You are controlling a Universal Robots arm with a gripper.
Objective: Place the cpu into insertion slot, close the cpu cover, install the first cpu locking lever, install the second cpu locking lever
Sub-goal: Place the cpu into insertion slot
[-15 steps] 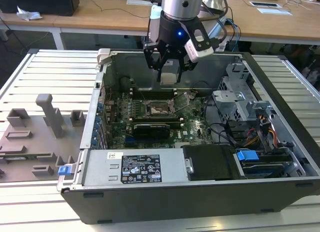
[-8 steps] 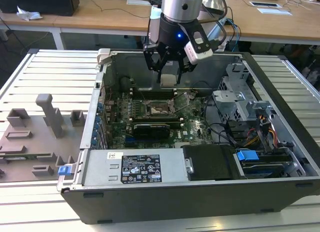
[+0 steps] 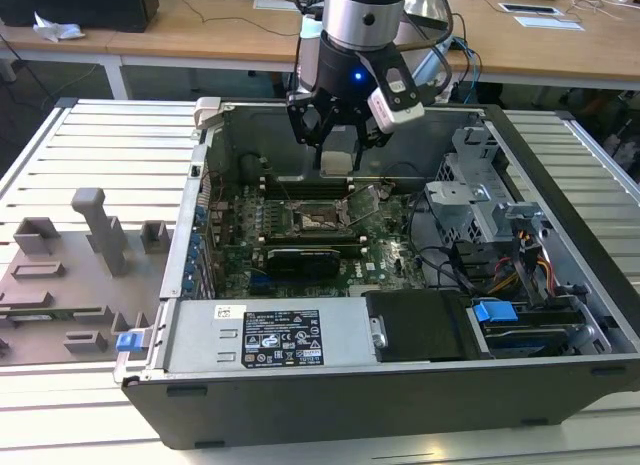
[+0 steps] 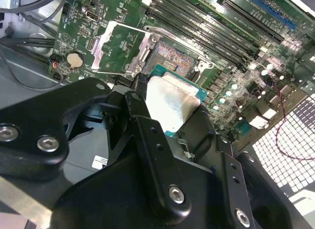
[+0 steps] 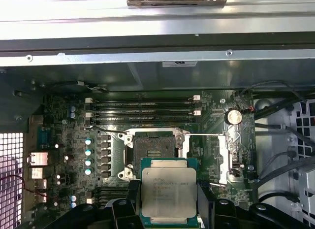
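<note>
My gripper (image 3: 337,171) hangs inside the open computer case, shut on the cpu (image 3: 337,161), a flat square chip with a dull silver top. In both wrist views the cpu (image 5: 167,189) (image 4: 173,102) sits clamped between the black fingers (image 5: 132,190), held in the air beside and above the insertion slot (image 5: 154,146) (image 4: 172,59). The slot (image 3: 318,218) is a dark square with a silver rim on the green board, and it is uncovered. The cpu cover (image 5: 224,160) (image 4: 120,49), a thin silver frame, is swung open to one side of the slot.
Long black memory slots (image 5: 142,108) run beside the socket, and a black card (image 3: 300,257) lies nearer the power supply (image 3: 270,340). Drive bays and cables (image 3: 500,255) fill the exterior view's right of the case. A grey fixture (image 3: 95,235) stands on the table at the exterior view's left.
</note>
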